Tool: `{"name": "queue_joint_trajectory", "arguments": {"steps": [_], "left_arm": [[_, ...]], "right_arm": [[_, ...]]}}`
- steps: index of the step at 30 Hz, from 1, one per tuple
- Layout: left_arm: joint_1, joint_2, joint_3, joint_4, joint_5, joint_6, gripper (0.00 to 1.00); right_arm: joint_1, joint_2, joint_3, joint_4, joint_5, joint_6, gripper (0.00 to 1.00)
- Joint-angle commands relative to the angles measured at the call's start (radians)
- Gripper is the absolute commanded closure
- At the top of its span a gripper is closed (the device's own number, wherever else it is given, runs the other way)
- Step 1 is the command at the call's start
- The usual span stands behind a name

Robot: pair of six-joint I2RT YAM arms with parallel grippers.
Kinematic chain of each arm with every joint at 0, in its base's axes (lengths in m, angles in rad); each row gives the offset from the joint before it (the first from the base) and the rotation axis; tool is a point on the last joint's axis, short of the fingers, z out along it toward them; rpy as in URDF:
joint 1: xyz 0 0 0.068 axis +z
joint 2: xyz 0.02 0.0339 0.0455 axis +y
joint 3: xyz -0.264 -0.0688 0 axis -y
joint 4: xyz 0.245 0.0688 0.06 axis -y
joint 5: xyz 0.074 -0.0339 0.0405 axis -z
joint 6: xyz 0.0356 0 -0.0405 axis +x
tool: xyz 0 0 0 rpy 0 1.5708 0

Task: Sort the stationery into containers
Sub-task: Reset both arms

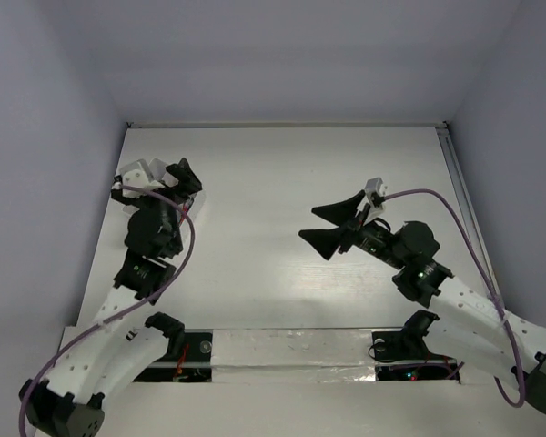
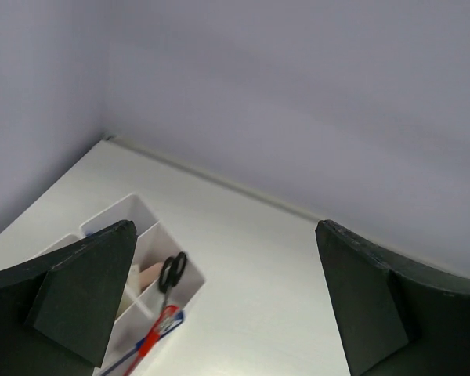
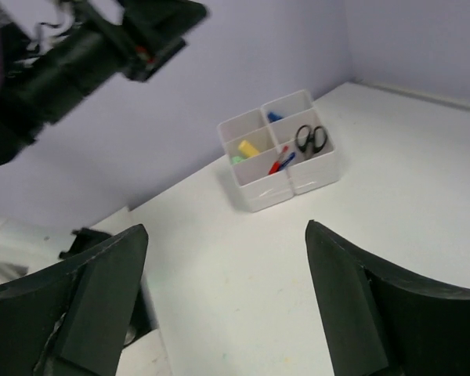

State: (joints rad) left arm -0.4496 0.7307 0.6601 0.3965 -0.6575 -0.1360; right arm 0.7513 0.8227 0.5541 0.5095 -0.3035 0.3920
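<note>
The white organiser box stands near the far left corner. It holds black-handled scissors, a red pen, a blue pen beside it, a yellow eraser, a green piece and a blue item. The left wrist view shows the box wall, the scissors, the red pen and a tan eraser. My left gripper is open and empty, high above the box, which it mostly hides in the top view. My right gripper is open and empty over mid-table, right of centre.
The enclosure walls close off the table at the back and on both sides. A rail runs along the table's right edge. My left arm hangs above and left of the box in the right wrist view.
</note>
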Motion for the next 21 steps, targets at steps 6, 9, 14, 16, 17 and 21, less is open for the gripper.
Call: {"name": "queue_joint_trajectory", "arguments": {"steps": [6,9,14,16,17,21], "left_arm": [[-0.006,-0.207,0.168,-0.315,0.28,-0.085,0.01],[-0.006,-0.235,0.213,-0.395,0.361,-0.105,0.01],[-0.006,-0.255,0.262,-0.444,0.488,-0.106,0.01],[-0.006,-0.269,0.247,-0.436,0.51,-0.106,0.01],[-0.006,-0.283,0.234,-0.418,0.538,-0.1,0.01],[-0.006,-0.295,0.187,-0.403,0.535,-0.114,0.01]], "right_arm": [[0.0,-0.227,-0.002,-0.129,0.444,-0.062,0.0],[0.0,-0.28,0.073,-0.297,0.615,-0.093,0.0],[0.0,-0.352,0.202,-0.5,0.727,-0.13,0.0],[0.0,-0.404,0.181,-0.496,0.745,-0.128,0.0],[0.0,-0.415,0.155,-0.493,0.753,-0.121,0.0],[0.0,-0.404,0.101,-0.467,0.771,-0.113,0.0]]}}
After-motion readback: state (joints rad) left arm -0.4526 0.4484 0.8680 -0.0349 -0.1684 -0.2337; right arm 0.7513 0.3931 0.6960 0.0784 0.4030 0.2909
